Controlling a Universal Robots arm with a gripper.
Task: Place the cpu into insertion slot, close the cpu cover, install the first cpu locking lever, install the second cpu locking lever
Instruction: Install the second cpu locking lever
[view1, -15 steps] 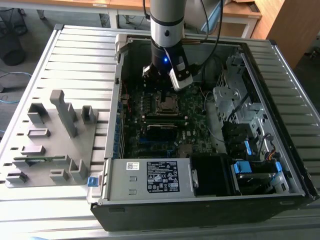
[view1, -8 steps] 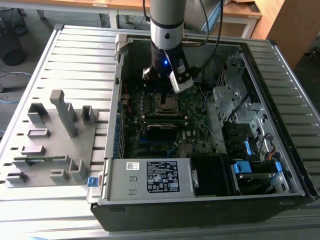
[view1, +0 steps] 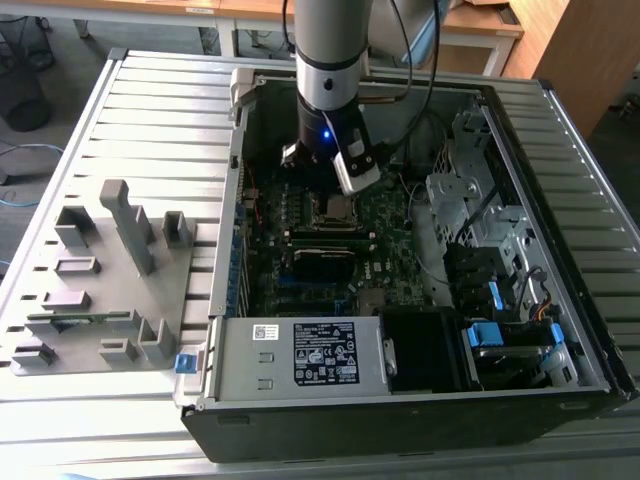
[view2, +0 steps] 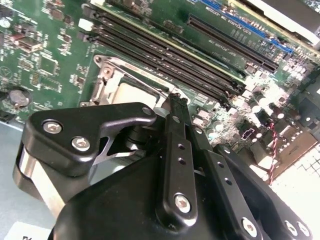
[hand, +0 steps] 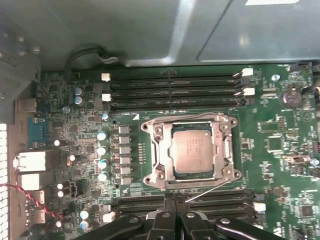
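Nearest in the first wrist view, the black two-fingered tool (hand: 172, 220) sits at the near edge of the socket area. Its fingertips (hand: 165, 200) are pressed together and hold nothing.

Just beyond the tips, a thin silver wire locking lever (hand: 207, 190) lies slanted along the near side of the socket, apparently not yet hooked down. A second thin wire lever (hand: 187, 117) runs along the far side, beside the long black memory slots (hand: 172, 92).

Between the levers, the small flat square cpu with dull silver-grey metal top (hand: 194, 148) is seated in the square dark insertion slot (hand: 176, 172). The thin silver metal cpu cover frame (hand: 160, 150) lies flat around it, so placing and closing look done.

The green motherboard (hand: 280, 145) sits inside the open dark computer case (view1: 560, 130), which rests on the ribbed grey tabletop (view1: 150, 110).

Judgement: the step in hand is the first lever. To do it well, press on the wire itself near its free end, sweep it sideways under its retaining hook, and keep the tips clear of the cover and the capacitors (hand: 102, 155).
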